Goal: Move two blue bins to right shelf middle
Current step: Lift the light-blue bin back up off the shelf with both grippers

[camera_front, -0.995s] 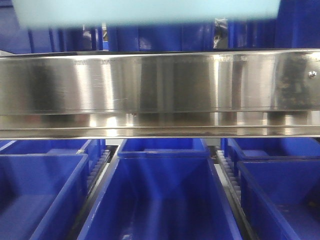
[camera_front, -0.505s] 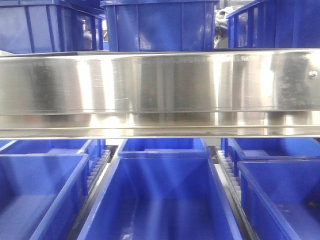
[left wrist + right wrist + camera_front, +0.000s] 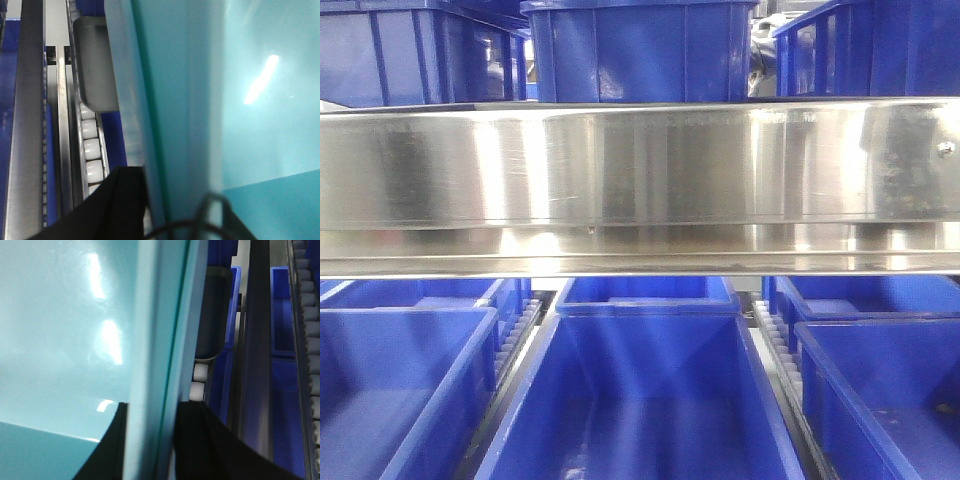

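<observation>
1. A steel shelf beam (image 3: pixel 640 180) is seen across the full width of the front view. It is level, and blurred reflections are spread over its face.
2. The held bin (image 3: pixel 65 330) is seen hard against both wrist cameras. Its smooth wall is rendered pale teal there and fills most of each picture. It is not shown in the front view, so its place relative to the beam cannot be told. In both wrist views it is found just beside a roller lane of the shelf.
3. Below the beam, open lower bins (image 3: pixel 640 400) are ranged in three lanes, with a second bin set behind each front one.
4. Above the beam, three upper bins (image 3: pixel 635 50) are stood side by side, and the left and middle ones are shown up to their rims.
5. Roller tracks (image 3: pixel 518 335) are laid between the lower lanes. In the left wrist view a row of white rollers (image 3: pixel 91 150) is seen just beside the held bin's wall.
6. The right fingers (image 3: pixel 210 450) are shown black at the bottom of the right wrist view, one on each side of the bin's rim. The wall is clamped between them.
7. Of the left fingers (image 3: pixel 120 210), one is pressed against the outer face of the wall. The other is made out only as a dark outline through the plastic, and the wall is gripped between the two.
</observation>
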Controlling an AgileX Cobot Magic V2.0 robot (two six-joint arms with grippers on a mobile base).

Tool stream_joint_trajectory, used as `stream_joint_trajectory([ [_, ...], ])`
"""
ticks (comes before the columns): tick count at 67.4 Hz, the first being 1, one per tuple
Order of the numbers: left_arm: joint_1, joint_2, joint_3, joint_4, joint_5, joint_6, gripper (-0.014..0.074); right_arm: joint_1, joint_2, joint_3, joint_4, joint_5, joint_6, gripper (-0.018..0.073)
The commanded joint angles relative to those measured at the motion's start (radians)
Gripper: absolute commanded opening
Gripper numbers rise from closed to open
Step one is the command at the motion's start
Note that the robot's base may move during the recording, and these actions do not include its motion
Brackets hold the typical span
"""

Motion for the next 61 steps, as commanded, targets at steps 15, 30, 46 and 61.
stream_joint_trajectory([
  [15,-0.002,-0.024,-0.021,-0.080,-0.184,0.030,-0.0111,-0.005,-0.009,-0.013,0.009,-0.073,0.002,-0.0162],
  [30,-0.002,-0.024,-0.021,-0.080,-0.270,0.030,-0.0111,-0.005,-0.009,-0.013,0.009,-0.073,0.002,-0.0162],
  [46,-0.002,-0.024,-0.021,-0.080,-0.358,0.030,-0.0111,-0.005,-0.009,-0.013,0.009,-0.073,0.002,-0.0162],
  [61,-0.002,-0.024,-0.021,-0.080,-0.427,0.030,-0.0111,-0.005,-0.009,-0.013,0.009,-0.073,0.002,-0.0162],
])
